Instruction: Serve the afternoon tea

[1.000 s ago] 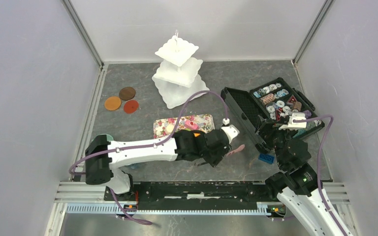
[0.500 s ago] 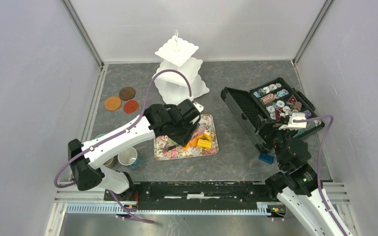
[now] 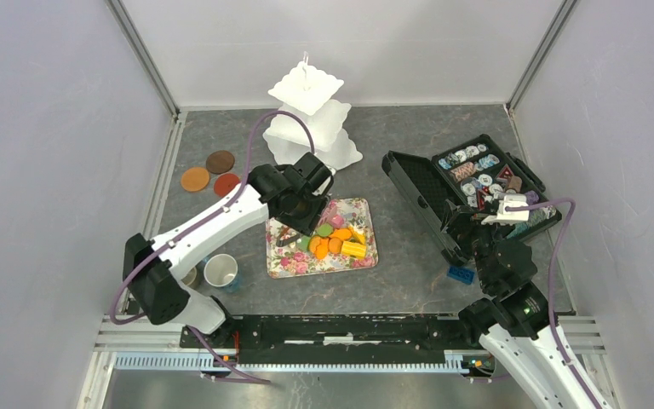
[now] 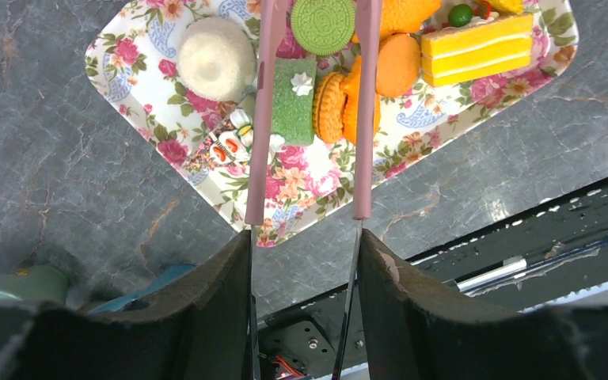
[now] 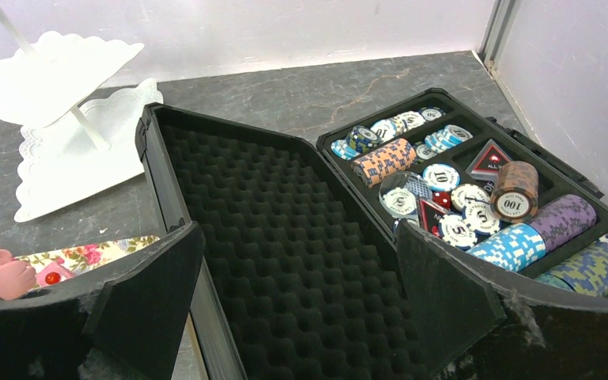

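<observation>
A floral tray holds toy cakes and biscuits: a yellow layered cake, orange biscuits, a green square cake, a white round cake. My left gripper is shut on pink tongs that reach over the tray. A round green biscuit lies between the tongs' arms; whether it is gripped does not show. In the top view the left gripper hovers over the tray's back left. My right gripper is open and empty over the black case's foam lid.
A white three-tier stand is behind the tray. Three brown and orange saucers lie at the back left. A white cup and a teal cup stand at the front left. The open black case and a blue brick are at the right.
My left arm has swung from the right front of the tray back to its back-left side, bringing the tongs over the cakes. The right arm has not moved.
</observation>
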Available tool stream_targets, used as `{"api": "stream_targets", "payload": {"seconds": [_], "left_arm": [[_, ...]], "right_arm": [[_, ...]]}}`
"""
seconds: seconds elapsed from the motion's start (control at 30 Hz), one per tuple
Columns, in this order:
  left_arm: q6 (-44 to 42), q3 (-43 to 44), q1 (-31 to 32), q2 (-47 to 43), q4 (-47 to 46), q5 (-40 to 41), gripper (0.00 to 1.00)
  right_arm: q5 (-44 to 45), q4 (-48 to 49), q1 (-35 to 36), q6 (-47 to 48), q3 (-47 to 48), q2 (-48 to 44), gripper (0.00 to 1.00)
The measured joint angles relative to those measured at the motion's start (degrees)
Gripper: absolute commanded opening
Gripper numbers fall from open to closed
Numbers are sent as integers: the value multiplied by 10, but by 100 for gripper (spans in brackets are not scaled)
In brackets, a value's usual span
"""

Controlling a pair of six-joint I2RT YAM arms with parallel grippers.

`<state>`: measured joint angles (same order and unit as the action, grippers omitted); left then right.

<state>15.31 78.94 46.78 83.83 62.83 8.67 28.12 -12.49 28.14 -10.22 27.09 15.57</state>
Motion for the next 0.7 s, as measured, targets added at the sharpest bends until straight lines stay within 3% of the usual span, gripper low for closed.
{"api": "stream_targets", "payload": {"seconds": [0.7], "left_arm": [[-56,-15,-54,37,-43,-44,58]], "right_arm": [[-2,13,0,-2,0,0,98]]}}
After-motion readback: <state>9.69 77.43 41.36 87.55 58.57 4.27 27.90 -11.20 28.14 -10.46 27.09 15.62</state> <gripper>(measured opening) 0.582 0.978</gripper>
